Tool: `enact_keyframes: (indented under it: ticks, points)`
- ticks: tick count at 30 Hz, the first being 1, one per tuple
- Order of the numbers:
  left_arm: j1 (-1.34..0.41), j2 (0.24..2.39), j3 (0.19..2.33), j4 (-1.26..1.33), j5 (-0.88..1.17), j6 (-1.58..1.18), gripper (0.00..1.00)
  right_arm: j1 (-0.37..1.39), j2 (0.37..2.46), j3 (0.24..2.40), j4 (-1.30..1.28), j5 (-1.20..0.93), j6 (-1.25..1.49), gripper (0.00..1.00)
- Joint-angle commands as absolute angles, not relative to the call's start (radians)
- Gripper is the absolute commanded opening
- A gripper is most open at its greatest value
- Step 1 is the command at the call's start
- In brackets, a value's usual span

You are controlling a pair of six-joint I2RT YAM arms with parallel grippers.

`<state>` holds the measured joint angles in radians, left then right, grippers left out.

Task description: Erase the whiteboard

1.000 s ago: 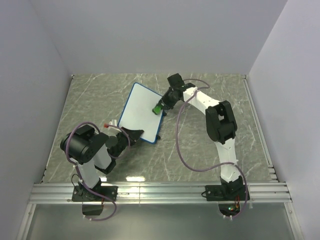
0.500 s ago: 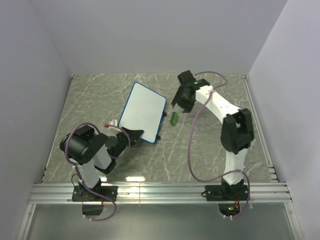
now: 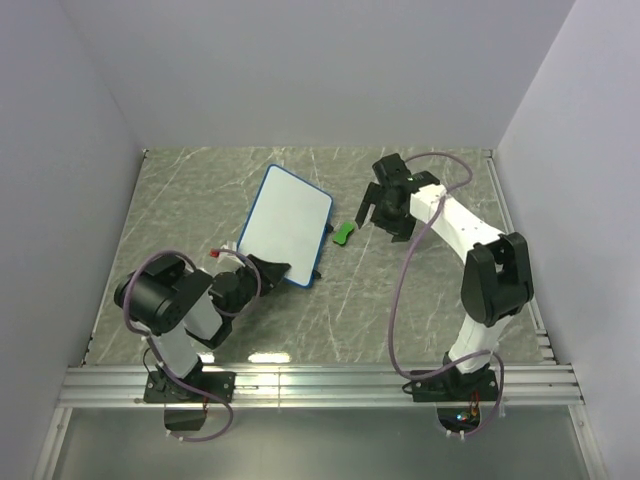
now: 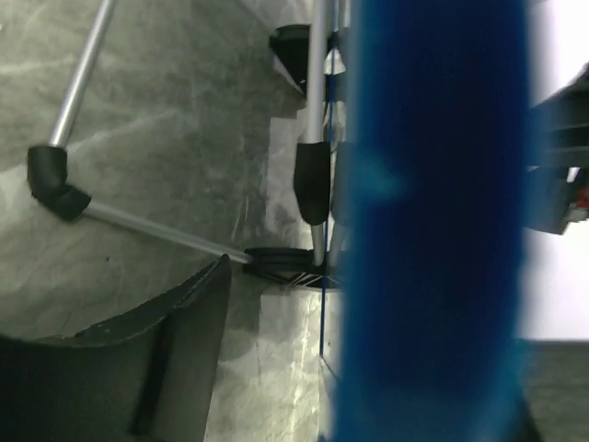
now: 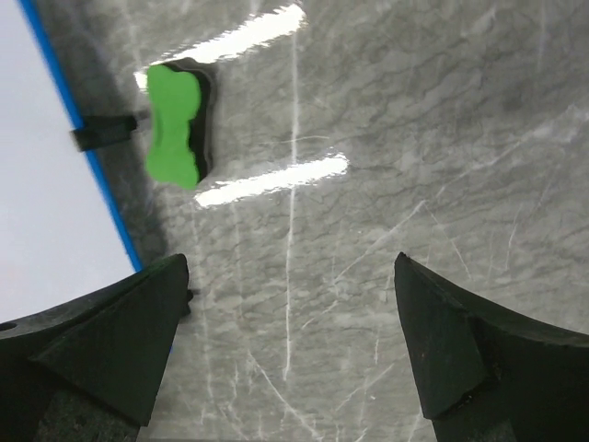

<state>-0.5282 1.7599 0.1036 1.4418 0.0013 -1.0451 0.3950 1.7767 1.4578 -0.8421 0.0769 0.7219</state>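
- The whiteboard (image 3: 285, 225) lies on the grey stone table (image 3: 420, 300), a bit left of the middle. It sits at a slant.
- Its face looks plain white, with a thin blue frame (image 4: 433, 221) all round.
- The left gripper (image 3: 267, 268) is at the near edge of the whiteboard.
- In the left wrist view the blue frame is very close and blurry. One dark finger (image 4: 175, 341) shows to the left of it, with a gap between them. The other finger is hidden, so I cannot tell if this gripper holds the board.
- Thin silver rods (image 4: 81, 74) with black ends show on the table beside the frame.
- A small green eraser (image 3: 343, 234) lies flat on the table, just right of the whiteboard's right edge and not touching it.
- A little black bit (image 5: 101, 136) sticks out from the board's edge near the eraser.
- The right gripper (image 3: 383, 222) hangs over the table, just right of the eraser.
- Its two fingers (image 5: 110, 341) are spread wide. Nothing is between them, only bare table.
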Motion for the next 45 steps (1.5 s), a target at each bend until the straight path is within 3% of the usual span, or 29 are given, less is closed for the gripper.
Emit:
enact_keyframes:
  ticks: [1,14,29,33,39,45]
  points:
    - [-0.555,1.781,0.032,0.944,0.077,-0.994,0.54,0.402,1.678,1.453,-0.784,0.061,0.681,1.0]
    - [-0.583,1.499,0.187,0.411,0.041,-0.991,0.57,0.403,1.493,1.313,-0.721,0.055,0.635,1.0]
    - [-0.747,1.488,0.091,0.374,0.002,-1.193,0.56,0.403,1.374,1.181,-0.611,0.003,0.581,1.0]
    - [-0.834,1.462,0.106,0.23,-0.165,-1.304,0.55,0.403,1.396,1.184,-0.603,0.005,0.575,1.0]
    - [-1.112,1.332,0.149,0.039,-0.519,-1.563,0.56,0.41,1.407,1.2,-0.581,-0.046,0.565,1.0]
    - [-1.193,1.289,0.193,0.003,-0.641,-1.592,0.57,0.425,1.41,1.184,-0.571,-0.075,0.561,1.0]
